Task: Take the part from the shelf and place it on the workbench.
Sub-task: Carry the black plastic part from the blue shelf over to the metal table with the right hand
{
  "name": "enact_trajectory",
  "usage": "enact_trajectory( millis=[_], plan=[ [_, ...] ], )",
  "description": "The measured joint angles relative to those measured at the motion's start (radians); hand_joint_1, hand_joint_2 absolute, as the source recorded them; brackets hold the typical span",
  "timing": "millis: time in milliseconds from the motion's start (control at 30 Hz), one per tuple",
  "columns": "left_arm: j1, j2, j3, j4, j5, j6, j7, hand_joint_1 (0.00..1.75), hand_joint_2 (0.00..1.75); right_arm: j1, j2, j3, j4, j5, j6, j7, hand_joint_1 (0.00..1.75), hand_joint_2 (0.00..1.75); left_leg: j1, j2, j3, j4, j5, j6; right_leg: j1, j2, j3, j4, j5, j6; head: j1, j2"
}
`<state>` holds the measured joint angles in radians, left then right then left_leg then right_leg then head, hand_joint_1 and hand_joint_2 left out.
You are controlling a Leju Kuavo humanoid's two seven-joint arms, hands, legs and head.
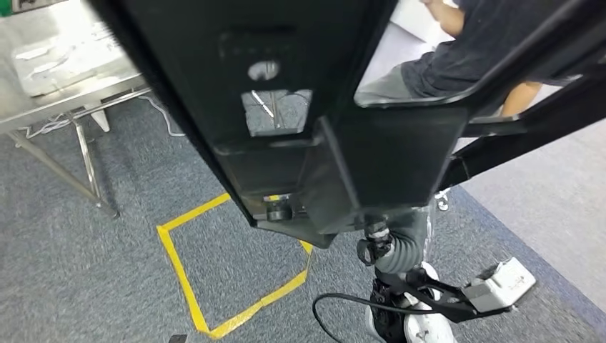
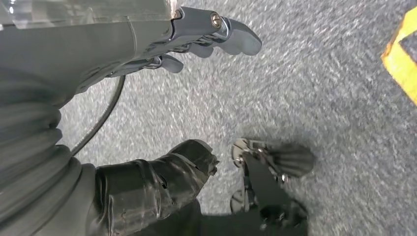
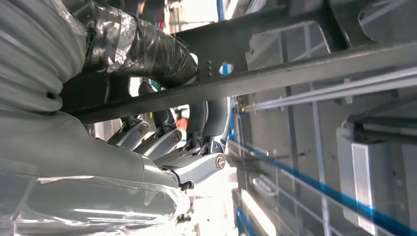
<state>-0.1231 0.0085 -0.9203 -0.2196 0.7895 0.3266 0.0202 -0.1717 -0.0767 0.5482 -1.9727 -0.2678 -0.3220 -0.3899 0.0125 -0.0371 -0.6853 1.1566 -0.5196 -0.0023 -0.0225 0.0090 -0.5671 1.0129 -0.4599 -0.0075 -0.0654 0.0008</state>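
Black part (image 1: 286, 107) cut off at top edge, hiding right hand's (image 3: 167, 142) fingertips.

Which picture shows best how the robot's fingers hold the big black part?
The right wrist view: the right hand curls its fingers round the black part. The head view shows the part but hides the grip. The left wrist view shows the left hand over carpet.

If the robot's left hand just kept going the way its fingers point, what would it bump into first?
Most likely the grey carpet floor. The left hand hangs empty, fingers aimed at bare carpet with nothing between, though the depth is hard to judge.
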Motion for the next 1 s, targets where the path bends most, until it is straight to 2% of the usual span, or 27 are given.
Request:
enact_trajectory(
  millis=[67, 100, 133, 167, 233, 267, 300, 367, 400, 467, 533, 567, 600, 633, 667, 700, 767, 800, 900, 1000],
  plan=[
    [-0.001, -0.001, 0.000, 0.000, -0.001, 0.000, 0.003, 0.00, 1.75, 0.001, 0.000, 0.000, -0.002, 0.000, 0.000, 0.002, 1.75, 1.75, 0.003, 0.024, -0.060, 0.113, -0.041, -0.006, 0.003, -0.028, 0.001, 0.000, -0.003, -0.004, -0.002, 0.000],
    [0.000, -0.002, 0.000, 0.000, -0.001, 0.000, 0.005, 0.00, 1.75, 0.002, 0.000, 0.000, -0.002, 0.000, 0.000, 0.003, 1.75, 1.75, 0.004, 0.028, -0.072, 0.132, -0.039, -0.008, 0.004, -0.041, 0.002, 0.000, -0.005, -0.004, -0.002, 0.000],
    [0.001, -0.002, 0.000, 0.000, -0.001, 0.000, 0.006, 0.00, 1.75, 0.002, 0.000, 0.000, -0.002, 0.000, 0.000, 0.003, 1.75, 1.75, 0.004, 0.032, -0.065, 0.117, -0.020, -0.009, 0.004, -0.053, 0.003, 0.000, -0.007, -0.003, -0.002, 0.000],
    [0.002, -0.002, 0.000, 0.000, -0.001, 0.000, 0.007, 0.00, 1.75, 0.002, 0.000, 0.000, -0.002, 0.000, 0.000, 0.004, 1.75, 1.75, 0.004, 0.042, -0.037, 0.065, 0.012, -0.008, 0.004, -0.063, 0.006, 0.001, -0.010, 0.000, -0.002, 0.000],
    [0.002, -0.002, 0.000, 0.000, -0.001, 0.000, 0.007, 0.00, 1.75, 0.002, -0.001, 0.000, -0.002, 0.001, 0.000, 0.004, 1.75, 1.75, -0.001, 0.083, 0.032, -0.066, 0.062, -0.001, 0.007, -0.082, 0.013, 0.002, -0.017, 0.009, -0.002, 0.000],
    [0.000, -0.002, 0.000, 0.000, 0.000, 0.000, 0.006, 0.00, 1.75, 0.001, -0.001, 0.000, -0.002, 0.001, 0.001, 0.004, 1.75, 1.75, -0.005, 0.098, 0.054, -0.109, 0.072, 0.005, 0.009, -0.090, 0.015, 0.003, -0.020, 0.014, -0.001, 0.000],
    [-0.002, -0.002, 0.000, 0.000, 0.000, 0.000, 0.004, 0.00, 1.75, 0.001, -0.001, 0.000, -0.003, 0.002, 0.001, 0.005, 1.75, 1.75, -0.009, 0.106, 0.063, -0.127, 0.071, 0.012, 0.012, -0.097, 0.017, 0.004, -0.023, 0.020, 0.000, 0.000],
    [0.000, -0.002, 0.000, 0.000, 0.000, 0.000, 0.002, 0.00, 1.75, 0.001, -0.002, 0.000, -0.004, 0.001, 0.003, 0.005, 1.75, 1.75, -0.011, 0.090, 0.065, -0.132, 0.069, 0.025, 0.014, -0.109, 0.022, 0.002, -0.028, 0.031, 0.004, 0.000],
    [0.002, -0.002, 0.000, 0.000, 0.000, 0.000, 0.002, 0.00, 1.75, 0.001, -0.002, 0.000, -0.004, 0.000, 0.004, 0.005, 1.75, 1.75, -0.010, 0.083, 0.067, -0.135, 0.070, 0.031, 0.012, -0.101, 0.023, 0.007, -0.034, 0.037, 0.006, 0.000],
    [0.002, -0.002, 0.000, 0.000, 0.001, 0.000, 0.001, 0.00, 1.75, 0.001, -0.003, 0.000, -0.004, -0.003, 0.006, 0.005, 1.75, 1.75, -0.007, 0.072, 0.072, -0.141, 0.072, 0.043, 0.007, -0.062, 0.000, 0.062, -0.070, 0.045, 0.009, 0.000],
    [-0.002, -0.001, 0.000, 0.000, 0.001, 0.000, -0.002, 0.00, 1.75, 0.005, -0.005, 0.000, -0.004, -0.004, 0.006, 0.004, 1.75, 1.75, -0.008, 0.061, 0.073, -0.142, 0.071, 0.052, 0.006, -0.027, -0.063, 0.188, -0.129, 0.048, 0.013, 0.000],
    [-0.004, -0.001, 0.000, 0.000, 0.001, 0.000, -0.003, 0.00, 1.75, 0.008, -0.006, 0.000, -0.004, -0.004, 0.006, 0.004, 1.75, 1.75, -0.009, 0.054, 0.073, -0.141, 0.071, 0.055, 0.006, -0.021, -0.097, 0.249, -0.149, 0.048, 0.014, 0.000],
    [-0.004, -0.001, 0.000, 0.000, 0.001, 0.000, -0.003, 0.00, 1.75, 0.010, -0.006, 0.000, -0.004, -0.004, 0.006, 0.004, 1.75, 1.75, -0.010, 0.048, 0.074, -0.140, 0.069, 0.056, 0.007, -0.018, -0.119, 0.282, -0.149, 0.047, 0.014, 0.000],
    [-0.003, -0.001, 0.000, 0.000, 0.001, 0.000, -0.004, 0.00, 1.75, 0.011, -0.007, 0.000, -0.004, -0.004, 0.006, 0.004, 1.75, 1.75, -0.011, 0.041, 0.075, -0.138, 0.068, 0.056, 0.007, -0.017, -0.123, 0.276, -0.130, 0.045, 0.014, 0.000],
    [-0.003, -0.001, 0.000, 0.000, 0.001, 0.000, -0.004, 0.00, 1.75, 0.012, -0.007, 0.000, -0.004, -0.004, 0.006, 0.004, 1.75, 1.75, -0.011, 0.035, 0.077, -0.136, 0.066, 0.055, 0.008, -0.017, -0.109, 0.233, -0.095, 0.041, 0.014, 0.000],
    [-0.002, -0.002, 0.000, 0.000, 0.001, 0.000, -0.004, 0.00, 1.75, 0.012, -0.007, 0.000, -0.004, -0.004, 0.006, 0.004, 1.75, 1.75, -0.011, 0.030, 0.078, -0.134, 0.064, 0.053, 0.009, -0.015, -0.082, 0.166, -0.054, 0.036, 0.014, 0.000],
    [-0.002, -0.002, 0.000, 0.000, 0.001, 0.000, -0.004, 0.00, 1.75, 0.011, -0.007, 0.000, -0.004, -0.004, 0.006, 0.004, 1.75, 1.75, -0.013, 0.022, 0.078, -0.129, 0.061, 0.046, 0.014, -0.012, -0.034, 0.052, -0.008, 0.024, 0.014, 0.000],
    [-0.002, -0.002, 0.000, 0.000, 0.001, 0.000, -0.004, 0.00, 1.75, 0.011, -0.008, 0.000, -0.004, -0.004, 0.006, 0.004, 1.75, 1.75, -0.014, 0.020, 0.077, -0.129, 0.060, 0.042, 0.017, -0.010, -0.023, 0.025, -0.003, 0.020, 0.014, 0.000],
    [-0.001, -0.002, 0.000, 0.000, 0.001, 0.000, -0.004, 0.00, 1.75, 0.011, -0.008, 0.000, -0.005, -0.004, 0.006, 0.004, 1.75, 1.75, -0.012, 0.018, 0.077, -0.130, 0.059, 0.026, 0.017, -0.011, -0.016, 0.009, 0.000, 0.007, 0.014, 0.000],
    [-0.001, -0.001, 0.000, 0.000, 0.002, 0.000, -0.004, 0.00, 1.75, 0.010, -0.008, 0.000, -0.006, -0.005, 0.007, 0.004, 1.75, 1.75, -0.010, 0.023, 0.053, -0.072, 0.017, 0.013, 0.008, -0.014, -0.003, -0.005, 0.007, -0.005, 0.009, 0.000]
  ],
)
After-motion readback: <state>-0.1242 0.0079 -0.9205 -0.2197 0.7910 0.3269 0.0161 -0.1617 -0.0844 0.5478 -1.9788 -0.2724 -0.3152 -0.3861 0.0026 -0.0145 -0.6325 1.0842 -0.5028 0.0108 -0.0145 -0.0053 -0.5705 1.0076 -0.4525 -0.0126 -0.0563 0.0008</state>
